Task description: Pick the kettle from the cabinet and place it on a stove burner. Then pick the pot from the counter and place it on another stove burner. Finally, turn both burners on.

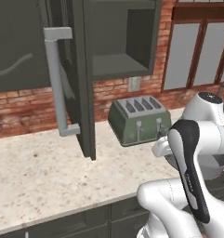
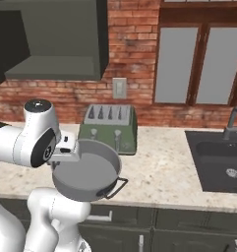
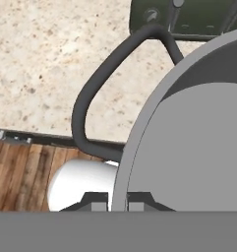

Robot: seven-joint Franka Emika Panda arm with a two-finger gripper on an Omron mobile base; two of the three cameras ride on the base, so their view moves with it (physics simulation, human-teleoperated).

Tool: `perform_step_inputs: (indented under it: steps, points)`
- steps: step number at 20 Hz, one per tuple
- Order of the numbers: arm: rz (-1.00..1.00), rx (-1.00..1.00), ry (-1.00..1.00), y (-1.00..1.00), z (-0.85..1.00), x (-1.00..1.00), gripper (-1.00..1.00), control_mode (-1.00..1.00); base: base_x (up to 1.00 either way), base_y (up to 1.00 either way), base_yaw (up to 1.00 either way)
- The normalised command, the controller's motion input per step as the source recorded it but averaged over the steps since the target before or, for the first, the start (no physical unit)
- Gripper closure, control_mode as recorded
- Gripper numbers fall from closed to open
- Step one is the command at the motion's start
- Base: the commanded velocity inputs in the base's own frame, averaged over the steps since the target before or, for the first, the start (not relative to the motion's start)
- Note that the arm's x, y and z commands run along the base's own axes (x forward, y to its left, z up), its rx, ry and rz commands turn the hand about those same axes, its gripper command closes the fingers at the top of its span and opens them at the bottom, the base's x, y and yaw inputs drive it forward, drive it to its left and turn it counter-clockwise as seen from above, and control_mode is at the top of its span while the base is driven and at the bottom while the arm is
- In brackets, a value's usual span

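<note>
Your gripper is clamped on the rim of the pot, which hangs lifted clear of the surface in front of the green toaster. The cabinet shelf stands bare, so I judge you're in the pot stage; placing it and both burners remain.

Pot: plain grey metal, paler inside, with darker grey loop handles.
Toaster: dull green with dark slots and small pale knobs.
Counter: beige stone, speckled with brown and white flecks.
Cabinet: dark grey inside and out; its bar handle light grey.
Drawers: dark grey.
Wall: red-brown brick with pale mortar lines.
Sink: near black.
Window: dark brown frame with flat grey panes.
Floor: brown wood planks.
Arm: white with black joints.
</note>
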Motion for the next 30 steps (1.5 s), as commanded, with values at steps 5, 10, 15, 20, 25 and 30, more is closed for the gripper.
perform_step_inputs:
  steps: [5, 10, 15, 20, 25, 30]
  points:
    - [0.0, 0.0, 0.0, 0.0, 0.0, 0.0, 1.0, 1.0, -0.02, -0.05, -0.31]
    - [0.0, 0.0, 0.0, 0.0, 0.0, 0.0, 1.0, 1.0, -0.04, -0.11, -0.28]
    - [0.0, 0.0, 0.0, 0.0, 0.0, 0.0, 1.0, 1.0, -0.05, -0.13, -0.29]
    - [0.0, 0.0, 0.0, 0.0, 0.0, 0.0, 1.0, 1.0, -0.03, -0.1, -0.31]
    - [0.0, 0.0, 0.0, 0.0, 0.0, 0.0, 1.0, 1.0, -0.01, -0.11, -0.31]
    - [0.0, 0.0, 0.0, 0.0, 0.0, 0.0, 1.0, 1.0, 0.0, -0.09, -0.3]
